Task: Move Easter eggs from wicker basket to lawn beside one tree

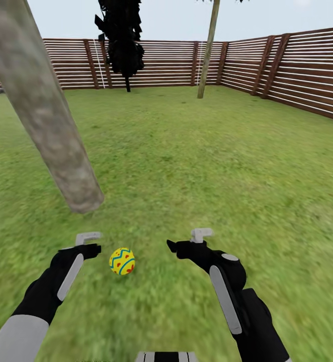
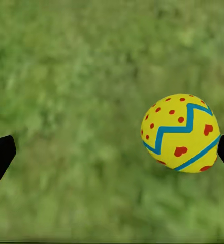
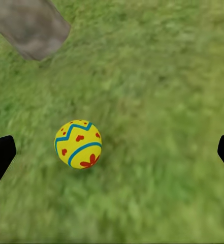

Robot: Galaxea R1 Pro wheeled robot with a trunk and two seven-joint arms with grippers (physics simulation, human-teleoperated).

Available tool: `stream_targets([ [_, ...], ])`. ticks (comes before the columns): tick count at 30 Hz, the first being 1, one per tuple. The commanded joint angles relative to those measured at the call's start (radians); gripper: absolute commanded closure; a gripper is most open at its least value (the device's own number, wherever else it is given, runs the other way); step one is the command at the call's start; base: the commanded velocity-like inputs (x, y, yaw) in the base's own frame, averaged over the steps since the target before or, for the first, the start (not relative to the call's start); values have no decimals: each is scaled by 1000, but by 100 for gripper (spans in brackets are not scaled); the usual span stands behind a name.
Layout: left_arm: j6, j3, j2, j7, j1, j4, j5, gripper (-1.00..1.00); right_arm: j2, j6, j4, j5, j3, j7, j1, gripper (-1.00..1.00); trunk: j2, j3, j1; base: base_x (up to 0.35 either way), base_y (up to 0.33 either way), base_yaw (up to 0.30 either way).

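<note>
One yellow Easter egg [image 1: 122, 261] [image 2: 180, 133] [image 3: 78, 144] with red dots and blue zigzag bands lies on the lawn [image 1: 196, 166], a short way in front of the foot of the thick grey-brown tree [image 1: 61, 141] [image 3: 30, 23]. My left gripper [image 1: 93, 243] [image 2: 112, 152] hovers open just left of the egg, one fingertip close beside it. To the egg's right, my right gripper [image 1: 186, 240] [image 3: 112, 152] is open over bare grass, holding nothing. The wicker basket is out of view.
A brown slat fence [image 1: 287, 65] bounds the garden at the back and right. A black cone-shaped tree [image 1: 121, 40] and a thin-trunked tree [image 1: 206, 50] stand near the far fence. Open grass stretches ahead and to the right.
</note>
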Motion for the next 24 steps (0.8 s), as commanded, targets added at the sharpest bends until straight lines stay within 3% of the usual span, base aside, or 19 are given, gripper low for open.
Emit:
stream_targets([
  [1, 3, -4, 1, 10, -1, -1, 11, -100, 0, 5, -1, 2, -1, 3, 0, -100, 0, 3, -1, -12, 0, 290],
  [24, 6, -6, 1, 14, -1, -2, 11, -100, 1, 5, 4, 2, -1, 3, 0, -100, 5, 92, -11, -62, 0, 290],
])
